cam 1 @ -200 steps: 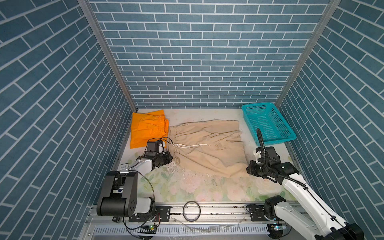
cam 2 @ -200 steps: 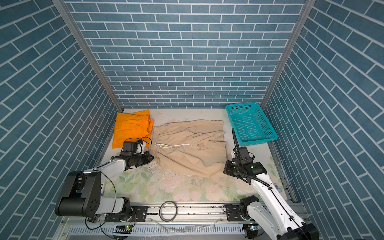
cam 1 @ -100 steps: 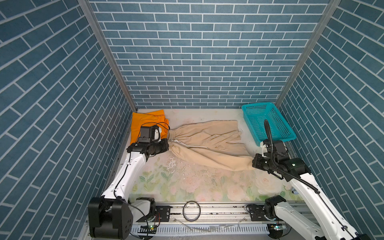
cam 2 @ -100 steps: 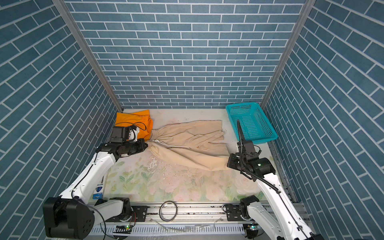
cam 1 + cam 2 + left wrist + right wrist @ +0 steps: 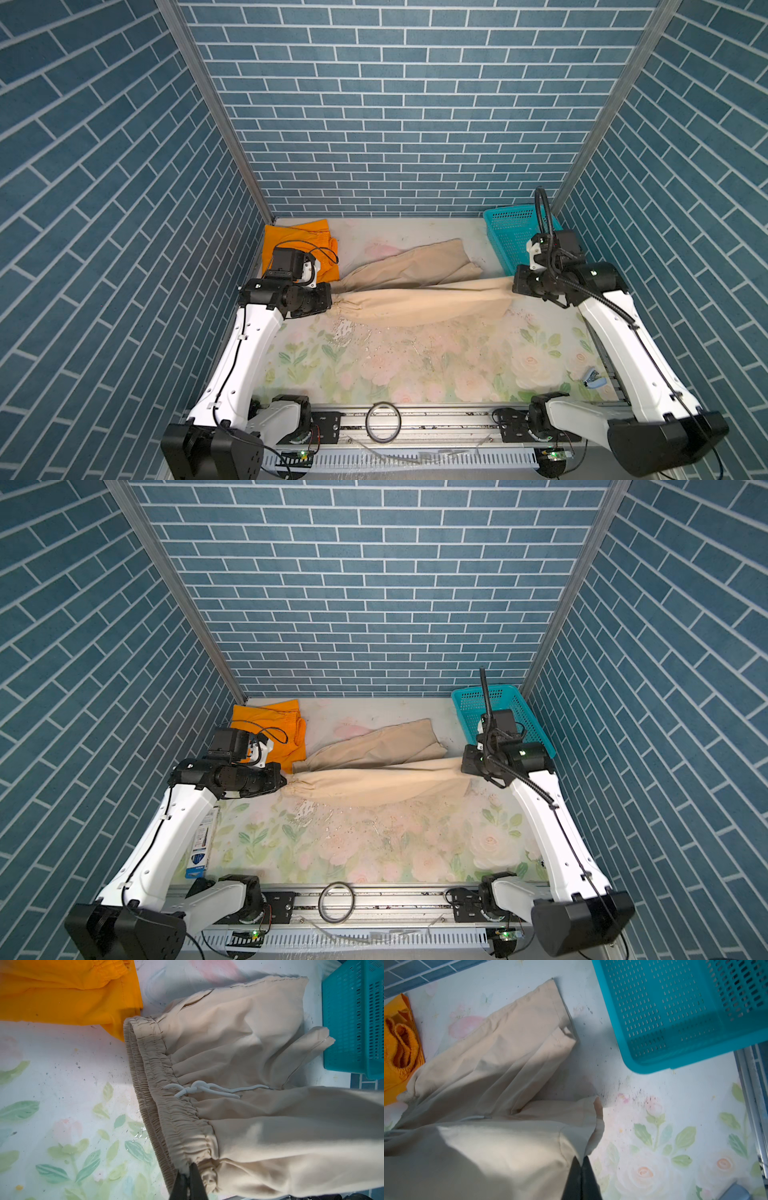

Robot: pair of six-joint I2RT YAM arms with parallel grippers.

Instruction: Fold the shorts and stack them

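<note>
The beige shorts (image 5: 415, 303) (image 5: 374, 783) hang stretched across the table's middle between my two grippers, the far leg still lying on the mat. My left gripper (image 5: 332, 301) (image 5: 190, 1167) is shut on a corner of the elastic waistband. The white drawstring (image 5: 199, 1088) shows in the left wrist view. My right gripper (image 5: 513, 284) (image 5: 580, 1159) is shut on the near leg's hem. In both top views the orange shorts (image 5: 297, 237) (image 5: 270, 717) lie folded at the back left corner, partly behind my left wrist.
A teal perforated basket (image 5: 511, 232) (image 5: 675, 1012) stands at the back right, just behind my right wrist. A black ring (image 5: 383, 424) lies on the front rail. A small blue object (image 5: 592, 379) sits front right and a blue-white packet (image 5: 203, 841) at the left edge. Brick walls close three sides.
Both arms have risen and moved back and apart, lifting the near edge of the beige shorts off the mat. The cloth, flat a second ago, is now pulled taut.
</note>
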